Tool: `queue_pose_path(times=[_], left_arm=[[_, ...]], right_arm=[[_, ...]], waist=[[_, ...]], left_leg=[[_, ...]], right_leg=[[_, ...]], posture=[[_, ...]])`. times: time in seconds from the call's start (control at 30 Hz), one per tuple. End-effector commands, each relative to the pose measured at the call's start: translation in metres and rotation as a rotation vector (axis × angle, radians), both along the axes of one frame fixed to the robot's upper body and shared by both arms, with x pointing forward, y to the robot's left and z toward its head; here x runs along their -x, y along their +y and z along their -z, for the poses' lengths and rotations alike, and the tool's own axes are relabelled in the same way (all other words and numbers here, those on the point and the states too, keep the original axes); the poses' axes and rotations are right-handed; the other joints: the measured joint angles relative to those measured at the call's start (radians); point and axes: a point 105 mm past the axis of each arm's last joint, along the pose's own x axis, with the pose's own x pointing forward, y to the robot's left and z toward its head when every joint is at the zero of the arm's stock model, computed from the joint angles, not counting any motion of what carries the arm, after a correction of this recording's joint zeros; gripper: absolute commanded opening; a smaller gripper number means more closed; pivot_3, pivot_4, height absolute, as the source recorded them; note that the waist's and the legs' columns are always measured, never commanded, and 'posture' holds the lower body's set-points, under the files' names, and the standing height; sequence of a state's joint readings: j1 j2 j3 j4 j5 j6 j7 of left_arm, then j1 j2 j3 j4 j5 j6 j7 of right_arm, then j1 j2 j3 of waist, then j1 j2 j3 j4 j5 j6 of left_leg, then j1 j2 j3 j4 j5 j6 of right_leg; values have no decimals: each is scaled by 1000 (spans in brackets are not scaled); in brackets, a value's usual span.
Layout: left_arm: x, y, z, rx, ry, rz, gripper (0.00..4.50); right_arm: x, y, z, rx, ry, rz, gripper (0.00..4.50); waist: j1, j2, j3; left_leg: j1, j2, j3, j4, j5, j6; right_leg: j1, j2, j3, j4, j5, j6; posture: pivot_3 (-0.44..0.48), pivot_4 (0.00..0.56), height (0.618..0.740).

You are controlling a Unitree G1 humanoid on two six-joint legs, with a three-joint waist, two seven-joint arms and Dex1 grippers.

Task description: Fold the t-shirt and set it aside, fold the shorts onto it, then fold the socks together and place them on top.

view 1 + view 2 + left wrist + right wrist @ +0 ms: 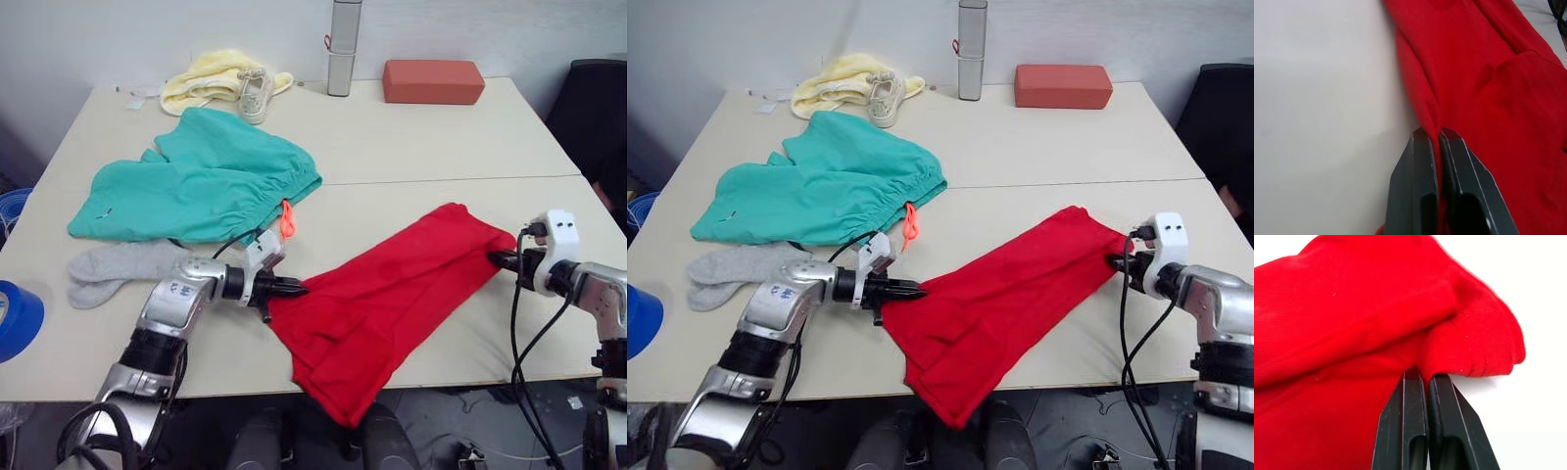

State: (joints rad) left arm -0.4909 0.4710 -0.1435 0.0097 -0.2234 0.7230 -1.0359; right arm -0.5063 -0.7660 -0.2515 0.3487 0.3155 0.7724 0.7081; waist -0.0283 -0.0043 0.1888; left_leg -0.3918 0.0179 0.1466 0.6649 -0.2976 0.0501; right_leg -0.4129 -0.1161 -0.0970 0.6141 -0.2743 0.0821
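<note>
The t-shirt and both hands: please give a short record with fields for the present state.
t-shirt: red, folded lengthwise, lying diagonally, near end hanging over the table front edge
left hand: shut on the t-shirt's left edge
right hand: shut on the t-shirt's far right corner
shorts: spread flat, not folded
socks: lying beside the shorts, untouched
</note>
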Motion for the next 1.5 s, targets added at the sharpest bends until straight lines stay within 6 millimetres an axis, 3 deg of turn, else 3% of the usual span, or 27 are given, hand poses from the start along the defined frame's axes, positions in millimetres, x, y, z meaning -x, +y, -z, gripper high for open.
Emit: queue_pose_path(times=[0.03,0.43,0.7,0.77,0.8,0.93,1.07,1.17,1.3,1.37,1.43,1.5], left_arm=[[9,4,-10,26,-27,-55,70],[30,18,-4,89,-32,-318,70],[53,7,-1,153,12,-359,70],[53,9,-1,151,20,-376,0],[52,11,-2,144,6,-391,556],[51,16,-11,145,-33,-354,1761],[53,26,-26,148,-96,-222,3044],[47,41,-33,113,-112,-163,3083],[28,50,-46,123,-86,-135,3083],[20,45,-52,122,-83,-110,3439],[3,26,-62,136,-105,-63,3917],[-5,15,-66,140,-107,-35,4481]], right_arm=[[-16,5,-18,55,-87,-52,0],[-52,44,-26,112,-218,-207,0],[-61,45,-26,59,-221,-206,0],[-59,47,-27,27,-211,-223,434],[-56,47,-26,27,-193,-243,621],[-49,36,-39,51,-226,-243,2037],[-19,24,-46,6,-127,-289,3444],[12,27,-47,-62,-21,-334,4440],[52,38,-51,-124,108,-383,4482],[70,46,-49,-152,177,-391,4500],[99,64,-41,-183,285,-443,4500],[114,73,-38,-195,331,-459,4500]], waist=[[0,0,0],[0,0,0],[3,0,0],[2,0,0],[1,0,0],[1,0,0],[9,1,0],[13,1,0],[18,3,1],[23,3,1],[29,3,2],[36,2,2]], left_leg=[[0,0,0,0,0,0],[0,0,0,-1,0,-1],[0,0,0,-1,0,-1],[0,0,0,-1,0,-1],[0,0,0,-1,0,-1],[0,0,0,-1,0,-1],[-1,0,-1,-1,0,-1],[-1,0,-2,-1,-4,-7],[-1,1,-3,-1,-4,-7],[-1,1,-3,-1,-5,-7],[-1,1,-4,-1,-5,-6],[-3,1,-7,-1,-4,-6]], right_leg=[[0,0,0,0,0,0],[0,0,0,-1,0,0],[0,0,0,-1,0,0],[1,0,1,-1,0,0],[0,0,1,-1,0,0],[0,0,0,-1,0,-1],[0,-1,-1,-2,0,-1],[0,-2,-1,-3,-1,-2],[0,-2,-2,-2,-1,-3],[0,-2,-2,-1,-1,-3],[0,-2,-2,-1,-1,-3],[0,-3,-5,-2,-1,-3]], posture=[[0,150,740],[0,150,740],[0,150,740],[0,150,740],[0,150,740],[0,150,740],[0,150,740],[0,150,740],[0,150,740],[0,150,740],[0,150,740],[0,150,740]])
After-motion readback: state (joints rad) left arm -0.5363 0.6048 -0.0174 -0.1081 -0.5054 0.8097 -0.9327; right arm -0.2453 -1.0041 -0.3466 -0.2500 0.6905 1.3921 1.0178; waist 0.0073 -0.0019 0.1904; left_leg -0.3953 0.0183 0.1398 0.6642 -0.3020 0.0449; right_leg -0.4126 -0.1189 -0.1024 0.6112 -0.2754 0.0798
